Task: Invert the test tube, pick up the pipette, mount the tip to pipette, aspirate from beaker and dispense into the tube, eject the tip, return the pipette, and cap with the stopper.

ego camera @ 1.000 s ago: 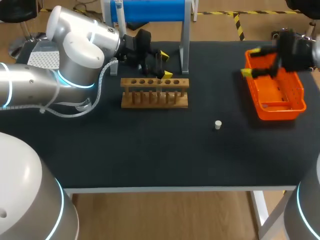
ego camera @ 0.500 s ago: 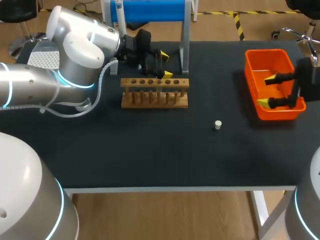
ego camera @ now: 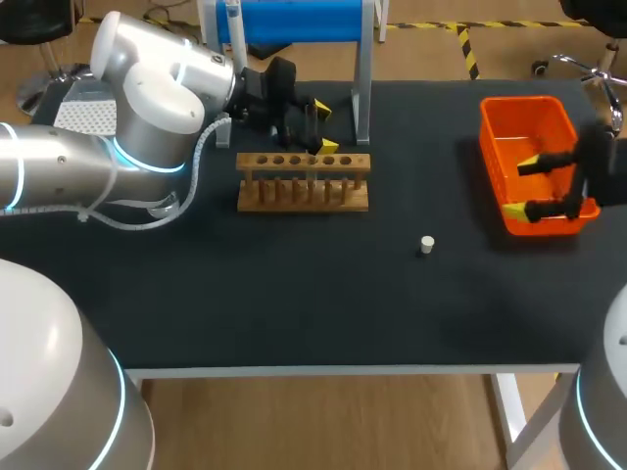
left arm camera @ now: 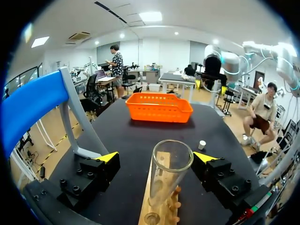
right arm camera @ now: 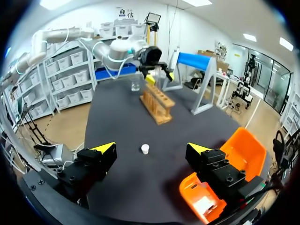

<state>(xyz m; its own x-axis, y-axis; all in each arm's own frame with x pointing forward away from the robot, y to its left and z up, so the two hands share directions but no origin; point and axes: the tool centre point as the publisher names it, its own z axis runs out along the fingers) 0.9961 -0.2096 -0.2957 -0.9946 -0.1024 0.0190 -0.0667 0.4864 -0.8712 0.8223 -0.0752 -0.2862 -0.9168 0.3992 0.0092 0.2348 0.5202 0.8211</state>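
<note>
A clear glass test tube (left arm camera: 165, 185) stands mouth up in the wooden rack (ego camera: 304, 182), seen again as rack (left arm camera: 157, 208) and rack (right arm camera: 157, 105). My left gripper (ego camera: 324, 126) is at the rack's back edge. In its wrist view the left gripper (left arm camera: 157, 157) is open, a finger on each side of the tube and clear of it. A small white stopper (ego camera: 427, 243) lies alone on the black mat, also stopper (left arm camera: 201, 145) and stopper (right arm camera: 145, 148). My right gripper (ego camera: 522, 185) hangs open and empty over the near end of the orange basket (ego camera: 529, 122); right gripper (right arm camera: 151, 148).
A blue-topped stand (ego camera: 294, 20) rises at the table's back edge just behind the rack and my left gripper. A clear glass vessel (right arm camera: 136, 84) stands beyond the rack by my left arm. The orange basket (right arm camera: 241, 152) sits at the far right.
My right gripper has come from the basket's far end toward its near end and turned, then barely shifted. The left arm, tube and stopper have not moved.
</note>
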